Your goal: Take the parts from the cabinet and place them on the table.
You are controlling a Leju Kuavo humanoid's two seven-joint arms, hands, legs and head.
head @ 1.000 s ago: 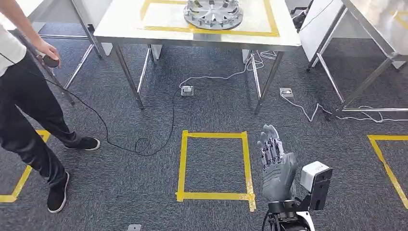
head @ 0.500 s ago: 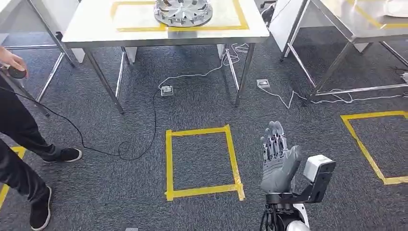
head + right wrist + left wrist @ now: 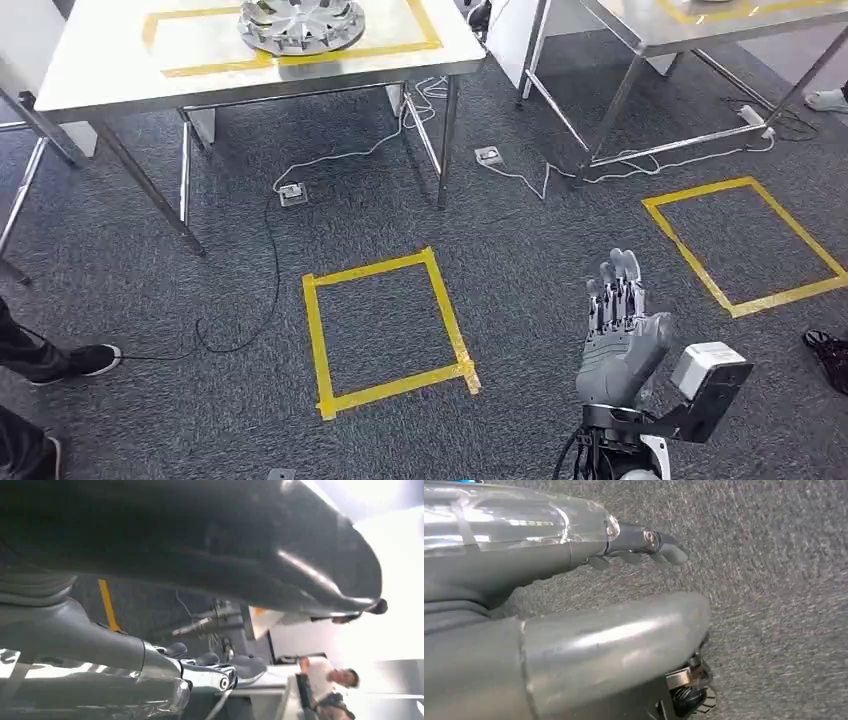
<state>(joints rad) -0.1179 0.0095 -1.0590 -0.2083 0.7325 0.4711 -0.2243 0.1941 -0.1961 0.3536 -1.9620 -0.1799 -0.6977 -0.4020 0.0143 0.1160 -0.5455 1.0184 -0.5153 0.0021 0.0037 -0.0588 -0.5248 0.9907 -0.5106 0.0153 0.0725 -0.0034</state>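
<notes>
Your right hand [image 3: 620,340] is raised low in the head view, palm side up toward the room, its fingers [image 3: 615,290] straight, slightly spread and holding nothing. The left hand [image 3: 639,545] hangs over the carpet in its wrist view, fingers extended and bare of any load.

No cabinet shows from here, so you cannot yet say which way the parts to fetch lie from the fingers. What you can see is the desk [image 3: 100,70], well ahead of the right fingers and off to their left, already carrying a round metal part [image 3: 300,22] inside its yellow tape frame. Between the fingers and that desk lies the taped square [image 3: 385,330] on the carpet, just to the fingers' left.

Judging from this, the coming move is one of walking and turning, not reaching: neither hand is near anything to grasp.
</notes>
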